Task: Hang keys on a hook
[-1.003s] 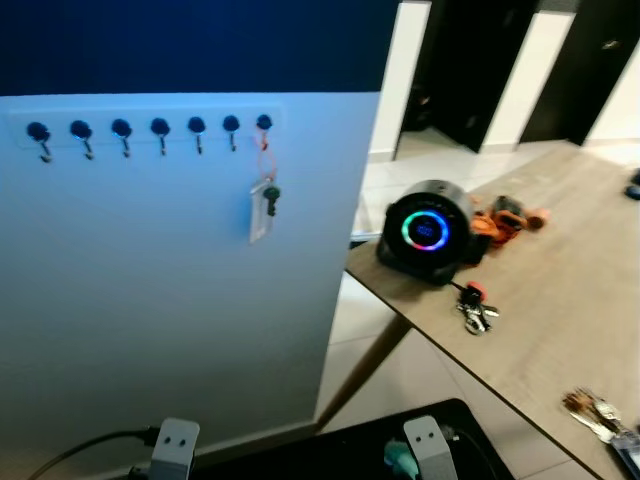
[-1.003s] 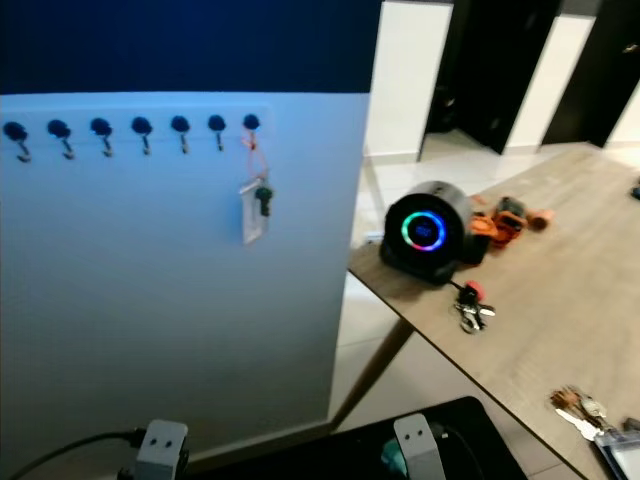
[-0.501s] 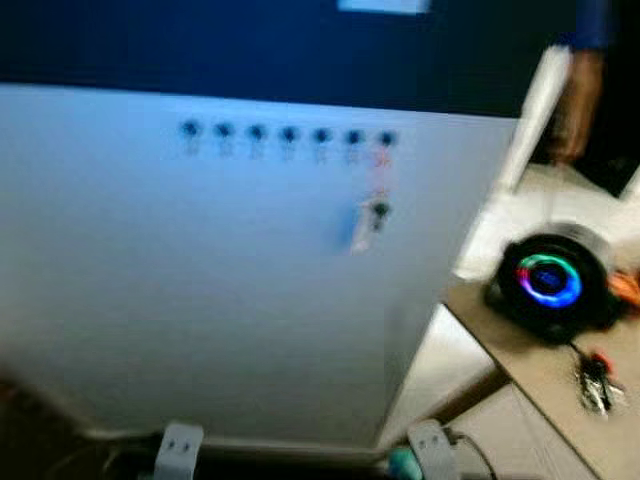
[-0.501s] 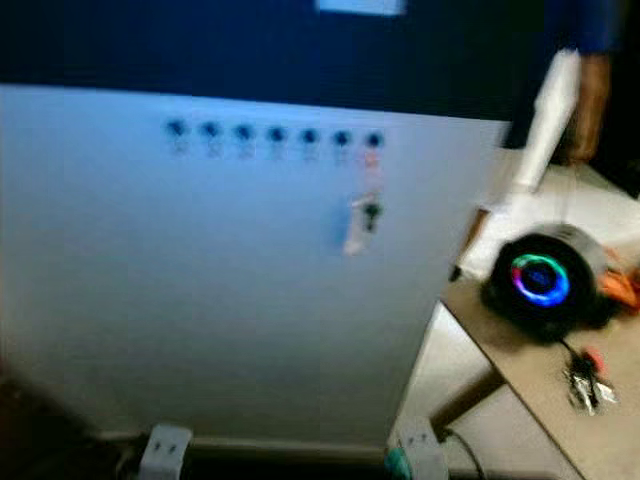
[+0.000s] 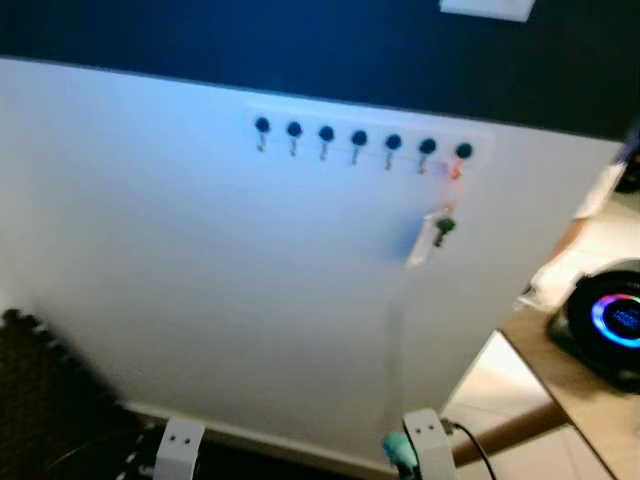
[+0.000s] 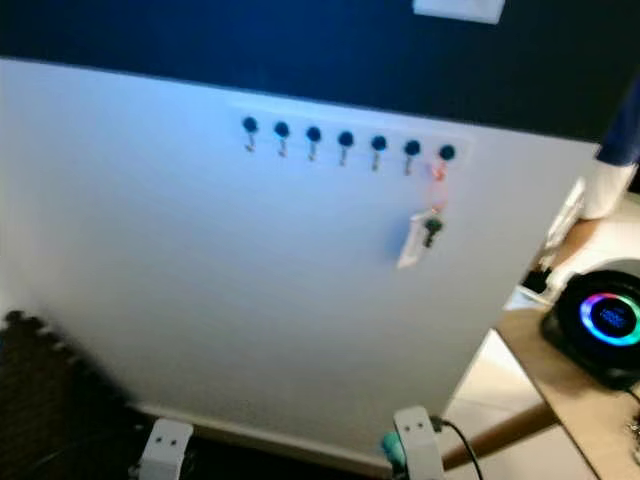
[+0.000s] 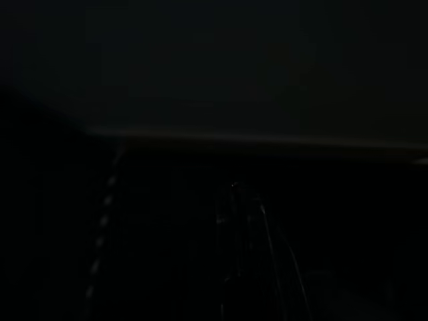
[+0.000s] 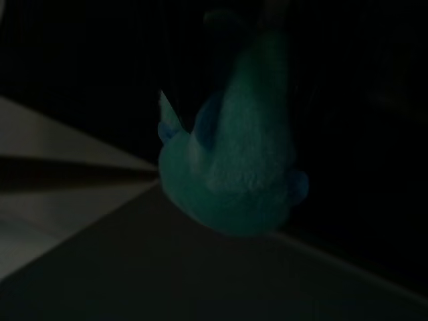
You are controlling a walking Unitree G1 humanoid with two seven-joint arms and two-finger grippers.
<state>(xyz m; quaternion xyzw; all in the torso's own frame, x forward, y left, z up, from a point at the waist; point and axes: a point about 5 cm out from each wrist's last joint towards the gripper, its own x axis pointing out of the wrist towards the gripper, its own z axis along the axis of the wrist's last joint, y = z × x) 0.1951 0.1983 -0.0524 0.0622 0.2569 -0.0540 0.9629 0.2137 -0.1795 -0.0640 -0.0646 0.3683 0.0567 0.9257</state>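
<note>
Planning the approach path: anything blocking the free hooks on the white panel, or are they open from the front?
Nothing visible blocks them. The hook row sits high on the white panel; only the rightmost hook is taken, by a hanging key set with a tag. The other six look bare, though the frame is blurred.

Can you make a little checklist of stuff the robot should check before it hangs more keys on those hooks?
1. Free hooks: ok; the row of dark round hooks has six bare.
2. Rightmost hook: not ok; a green-headed key with a white tag hangs there.
3. Keys in hand: cannot tell; the right wrist view shows a teal plush object close to the camera.
4. Sharp view: not ok; blurred.
5. Left arm: cannot tell; too dark.
</note>
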